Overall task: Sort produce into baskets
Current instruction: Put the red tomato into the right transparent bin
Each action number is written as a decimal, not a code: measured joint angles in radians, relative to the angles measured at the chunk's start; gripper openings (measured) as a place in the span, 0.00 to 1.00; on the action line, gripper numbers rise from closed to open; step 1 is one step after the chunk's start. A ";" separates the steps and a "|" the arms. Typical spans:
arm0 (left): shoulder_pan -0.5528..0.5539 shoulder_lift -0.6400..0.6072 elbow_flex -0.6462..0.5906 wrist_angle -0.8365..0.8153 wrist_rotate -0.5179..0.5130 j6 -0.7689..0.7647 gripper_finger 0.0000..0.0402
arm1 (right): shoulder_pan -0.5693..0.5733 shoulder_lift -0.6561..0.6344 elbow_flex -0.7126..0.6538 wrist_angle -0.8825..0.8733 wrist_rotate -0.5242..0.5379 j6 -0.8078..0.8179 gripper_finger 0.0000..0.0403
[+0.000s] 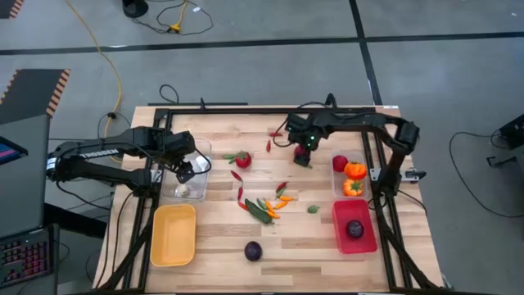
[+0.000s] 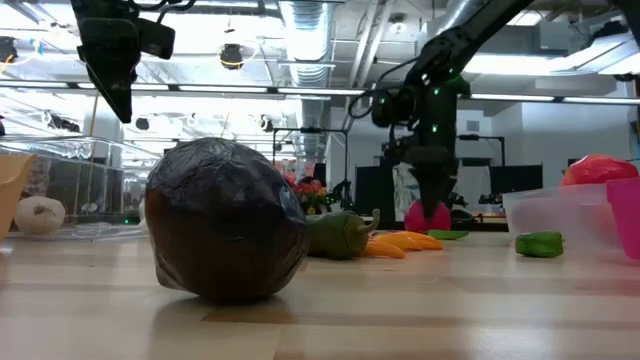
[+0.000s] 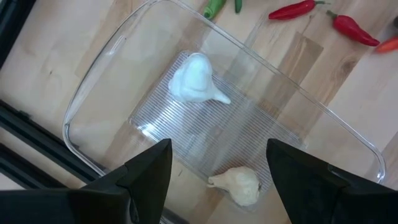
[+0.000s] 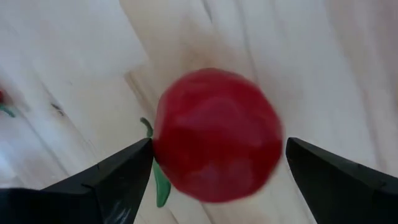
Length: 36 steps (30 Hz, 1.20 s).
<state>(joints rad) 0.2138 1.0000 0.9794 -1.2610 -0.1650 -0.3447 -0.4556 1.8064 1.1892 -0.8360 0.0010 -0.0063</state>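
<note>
Right end effector [image 4: 214,171] poised over a red tomato [image 4: 214,134] on the desk [image 1: 327,246]; its fingers stand apart, one on each side of the fruit, nothing gripped yet. In the high view I see the same end effector [image 1: 303,156] over the middle of the desk toward the far edge, with the tomato mostly hidden beneath it.

I judge the tomato to be a light, hollow toy: smooth, rounded, fairly stiff, and liable to roll or squirt out if pinched off-centre. I would take it across its widest girth, clear of the green stem leaf [image 4: 158,186] at one side.

Left end effector [image 3: 217,180] hovers, fingers apart and empty, above the clear bin [image 3: 99,68], which holds two white garlic pieces [image 3: 196,81]. Chillies [image 1: 266,206] lie mid-desk, and a dark purple round [image 1: 253,251] sits nearer the front, between the yellow bin [image 1: 173,236] and the red bin [image 1: 354,228].
</note>
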 joint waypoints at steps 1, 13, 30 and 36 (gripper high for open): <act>0.000 0.000 0.000 0.000 0.000 0.000 0.62 | 0.002 0.013 0.000 0.000 0.000 -0.001 0.97; 0.000 0.000 0.000 0.004 -0.006 0.000 0.62 | 0.018 0.028 0.000 0.018 0.000 -0.002 0.76; 0.000 0.000 0.000 0.072 -0.008 0.049 0.62 | 0.233 -0.279 0.000 -0.211 0.002 0.349 0.78; 0.000 0.000 0.000 0.072 -0.008 0.060 0.62 | 0.399 -0.329 0.000 -0.343 0.098 0.572 0.79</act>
<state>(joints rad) 0.2138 1.0004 0.9793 -1.1885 -0.1726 -0.2844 -0.0562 1.4774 1.1892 -1.1789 0.0994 0.5654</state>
